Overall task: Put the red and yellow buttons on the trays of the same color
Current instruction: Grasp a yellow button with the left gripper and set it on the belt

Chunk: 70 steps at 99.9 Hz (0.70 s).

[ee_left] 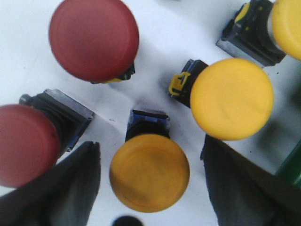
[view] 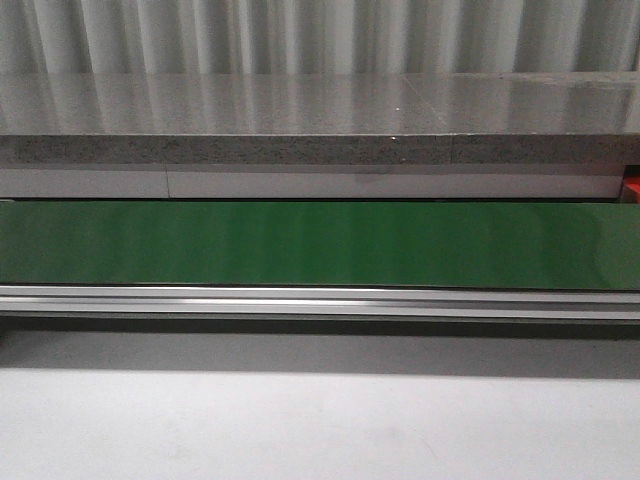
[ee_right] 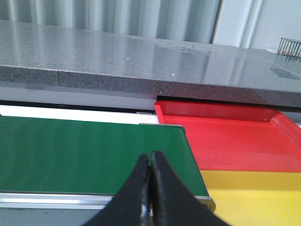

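Note:
In the left wrist view my left gripper [ee_left: 150, 162] is open, its two dark fingers either side of a yellow button [ee_left: 149, 172] on the white surface, with gaps on both sides. Two more yellow buttons [ee_left: 232, 99] [ee_left: 287, 26] and two red buttons [ee_left: 94, 38] [ee_left: 26, 143] lie around it. In the right wrist view my right gripper [ee_right: 150, 160] is shut with nothing in it, held over the end of the green belt [ee_right: 89, 155]. Beside the belt sit the red tray [ee_right: 235, 136] and, nearer, the yellow tray [ee_right: 263, 197]. No gripper or button shows in the front view.
The green conveyor belt [view: 320, 243] runs across the front view with an aluminium rail [view: 320, 300] along its near side. A grey stone counter [view: 320, 115] stands behind it. A sliver of red [view: 632, 188] shows at the belt's far right.

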Each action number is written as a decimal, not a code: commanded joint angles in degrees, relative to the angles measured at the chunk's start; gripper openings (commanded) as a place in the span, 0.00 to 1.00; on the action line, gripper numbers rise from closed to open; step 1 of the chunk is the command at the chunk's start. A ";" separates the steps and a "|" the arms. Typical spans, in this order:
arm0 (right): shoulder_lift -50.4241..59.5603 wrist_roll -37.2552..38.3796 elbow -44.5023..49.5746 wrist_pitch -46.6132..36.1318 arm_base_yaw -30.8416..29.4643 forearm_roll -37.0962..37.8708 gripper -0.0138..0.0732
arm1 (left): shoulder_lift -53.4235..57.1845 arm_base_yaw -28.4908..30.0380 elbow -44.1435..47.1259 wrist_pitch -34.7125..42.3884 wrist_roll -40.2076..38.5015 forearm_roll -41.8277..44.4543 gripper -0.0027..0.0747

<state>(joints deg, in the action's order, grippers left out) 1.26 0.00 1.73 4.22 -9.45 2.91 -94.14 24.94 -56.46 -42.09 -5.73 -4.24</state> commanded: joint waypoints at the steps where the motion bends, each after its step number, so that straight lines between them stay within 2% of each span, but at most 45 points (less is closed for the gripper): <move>1: 0.29 -0.35 -0.45 -4.54 -0.28 0.44 0.08 | 1.81 0.14 -1.65 1.58 -0.69 -0.29 0.50; 17: 0.29 -0.35 -0.45 -4.54 -0.28 0.44 0.08 | 1.92 0.14 -1.65 1.82 -0.69 -0.29 0.31; 31: 0.29 -0.35 -0.45 -4.54 -0.28 0.44 0.08 | 3.85 0.14 -1.65 1.71 -0.47 -0.29 0.21; 52: 0.29 -0.35 -0.45 -4.54 -0.28 0.44 0.08 | 13.13 0.01 -1.65 -0.55 0.99 -0.29 0.18; 70: 0.29 -0.35 -0.45 -4.54 -0.28 0.44 0.08 | 21.36 -3.51 -1.65 -1.96 3.77 -0.83 0.18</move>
<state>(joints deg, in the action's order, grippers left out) 1.26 0.00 1.73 4.22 -9.45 2.99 -77.49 23.39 -56.46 -44.97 -3.43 -4.09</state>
